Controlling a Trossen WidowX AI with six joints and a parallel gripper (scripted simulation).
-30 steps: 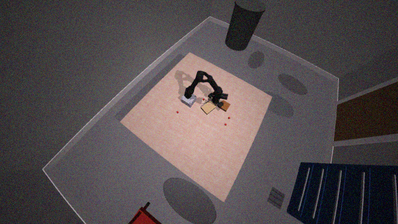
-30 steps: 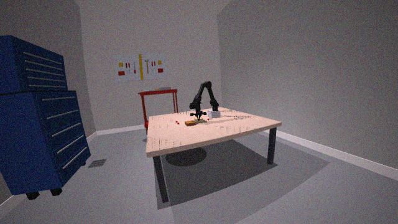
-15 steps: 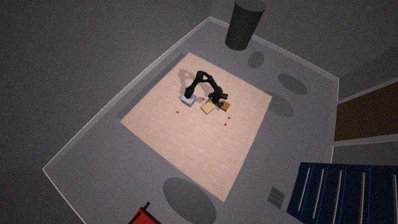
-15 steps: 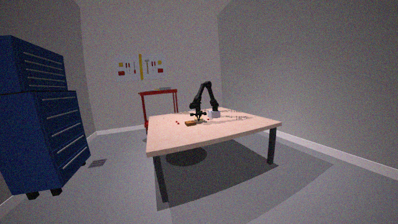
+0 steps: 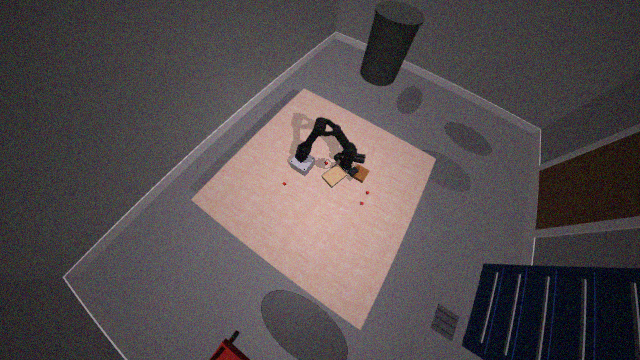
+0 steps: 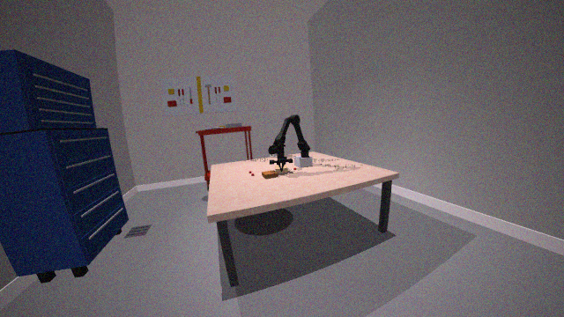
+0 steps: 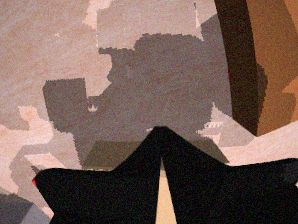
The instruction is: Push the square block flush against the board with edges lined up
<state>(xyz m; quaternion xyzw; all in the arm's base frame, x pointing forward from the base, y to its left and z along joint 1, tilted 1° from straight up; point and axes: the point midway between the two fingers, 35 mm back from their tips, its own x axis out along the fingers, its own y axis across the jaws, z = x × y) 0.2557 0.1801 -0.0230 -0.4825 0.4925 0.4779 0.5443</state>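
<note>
Near mid-tabletop (image 5: 280,220) (image 6: 282,191), we see the orange-brown block (image 5: 361,173) (image 6: 270,174) (image 7: 277,60) | pale tan board (image 5: 333,176) (image 6: 286,170) (image 7: 165,205) beside it, contact unclear | our gripper (image 5: 353,171) (image 6: 282,170) (image 7: 160,132) closed, empty, between them | arm base (image 5: 304,167) (image 6: 303,162) past the board.

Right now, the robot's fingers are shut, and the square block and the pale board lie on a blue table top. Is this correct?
Not quite: the table top is pale pinkish wood, not blue, as the top view shows. The rest stands.
</note>
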